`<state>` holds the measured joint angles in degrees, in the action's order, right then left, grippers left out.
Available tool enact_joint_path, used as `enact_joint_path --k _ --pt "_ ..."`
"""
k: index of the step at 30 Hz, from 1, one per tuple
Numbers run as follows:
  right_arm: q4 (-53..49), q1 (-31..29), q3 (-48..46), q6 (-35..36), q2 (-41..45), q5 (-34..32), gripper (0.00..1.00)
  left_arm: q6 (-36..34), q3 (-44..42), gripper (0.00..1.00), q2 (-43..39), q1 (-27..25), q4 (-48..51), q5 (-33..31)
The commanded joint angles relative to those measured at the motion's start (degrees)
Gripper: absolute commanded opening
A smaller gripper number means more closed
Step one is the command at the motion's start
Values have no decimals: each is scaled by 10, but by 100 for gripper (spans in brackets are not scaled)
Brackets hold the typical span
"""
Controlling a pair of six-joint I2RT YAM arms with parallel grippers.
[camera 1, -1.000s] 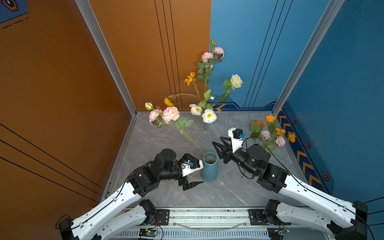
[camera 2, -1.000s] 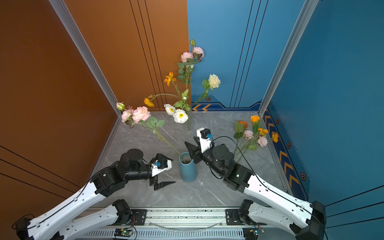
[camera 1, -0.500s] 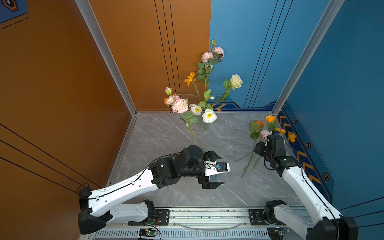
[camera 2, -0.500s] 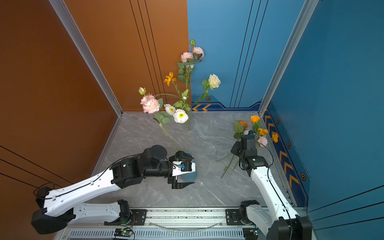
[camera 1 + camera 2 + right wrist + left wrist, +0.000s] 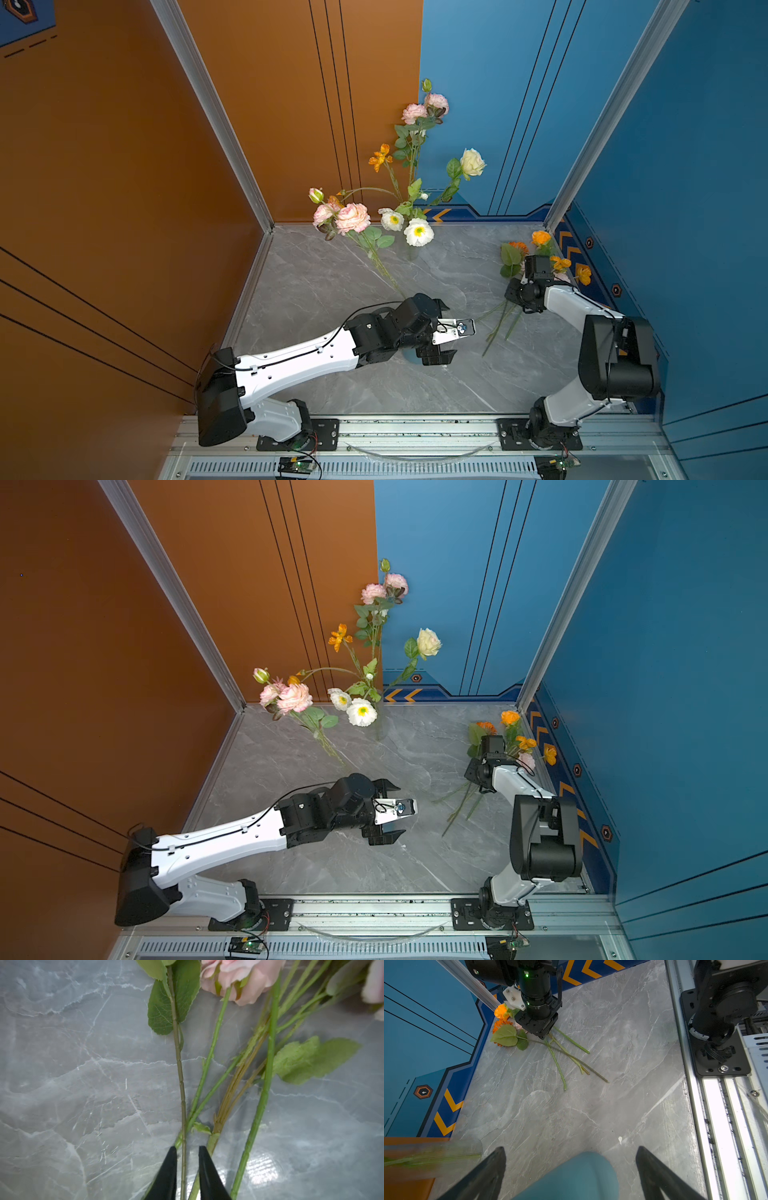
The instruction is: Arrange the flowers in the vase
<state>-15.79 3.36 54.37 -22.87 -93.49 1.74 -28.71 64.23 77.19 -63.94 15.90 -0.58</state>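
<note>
Left pincer (image 5: 571,1148): fully open, holding nothing. Its fingers (image 5: 488,1172) stand on either side of the teal vase (image 5: 571,1176) without touching it, near the middle of the worktop (image 5: 332,291).

Right pincer (image 5: 187,1148): nearly closed, with a narrow gap between the fingers. One thin stem (image 5: 179,1074) runs through the gap, and no clamping contact is visible.

Loose flowers (image 5: 540,239): flat on the worktop at the far right corner, stems fanned toward the middle, with the right pincer lowered onto them.

White blooms (image 5: 417,232) and other flowers stand in a glass vase (image 5: 446,1153) by the back wall.

Pink-bloomed stem (image 5: 353,218): slants down behind the left arm, lower end hidden
</note>
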Motion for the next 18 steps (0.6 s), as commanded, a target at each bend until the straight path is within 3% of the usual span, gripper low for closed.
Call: enact_joint_path --k 1,18 --pt "22 3 33 29 -29 -1 19 -1 -5 98 -33 -6 -46 28" --pt "-20 3 136 64 -139 -40 23 -5 -16 98 -36 -10 -46 62"
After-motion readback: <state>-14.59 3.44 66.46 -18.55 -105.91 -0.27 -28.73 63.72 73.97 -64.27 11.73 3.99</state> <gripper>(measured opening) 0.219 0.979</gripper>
